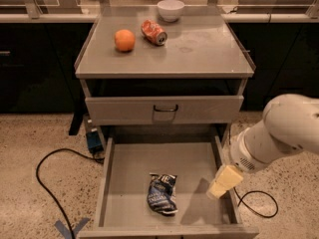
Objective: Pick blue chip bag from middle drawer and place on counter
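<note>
The bag (162,193) lies crumpled on the floor of the open drawer (129,173), towards its front edge and a little left of the middle. The pincer (224,181) hangs over the drawer's right side near the wall, apart from the bag, at the end of the white arm (279,133) reaching in from the right; whether it is apart or together I cannot tell. On the table (199,49) above stand an orange (124,40), a crushed can (153,32) just beside it and a white bowl (170,10) at the back.

Pincer (223,183) hangs over the right of middle drawer (134,168); blue chip bag (162,193) lies inside.
</note>
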